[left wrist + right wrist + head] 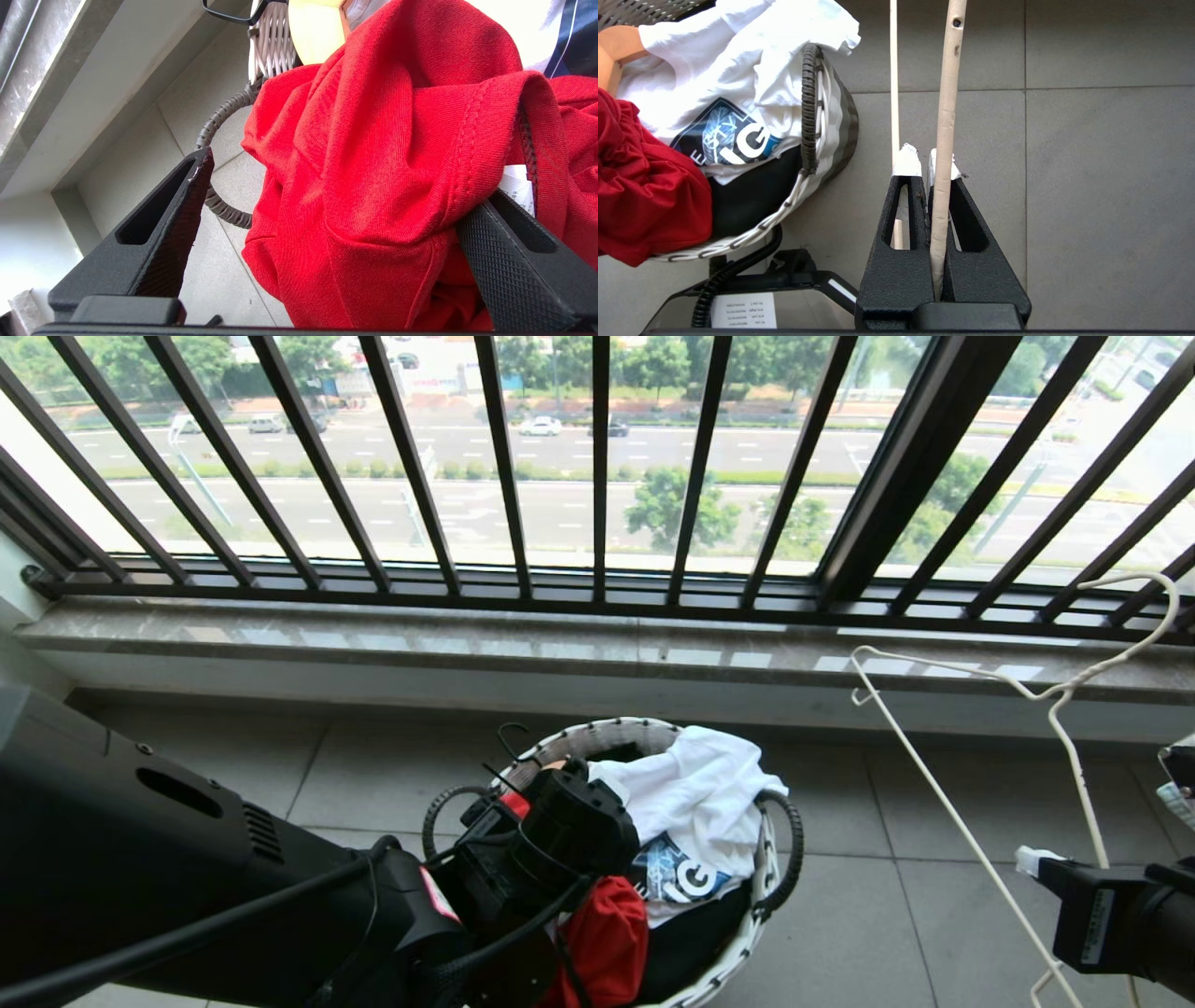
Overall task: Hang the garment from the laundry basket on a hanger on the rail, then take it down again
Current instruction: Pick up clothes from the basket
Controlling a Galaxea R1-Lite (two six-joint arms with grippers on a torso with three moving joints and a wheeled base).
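Where the laundry basket [747, 933] stands on the grey tiled floor [934, 821] below the barred window [597, 476], the left pincer [327, 200] reaches in over its near rim with its fingers [177, 210] spread wide apart, the red garment [373, 163] bunched between them (one fold drapes over the far finger). The garment hangs over the basket's edge, beside a white printed shirt [691, 793] and dark cloth. Off to the right, the right pincer [924, 161] is clamped together on the cream hanger [1064, 709], holding it upright above the floor.
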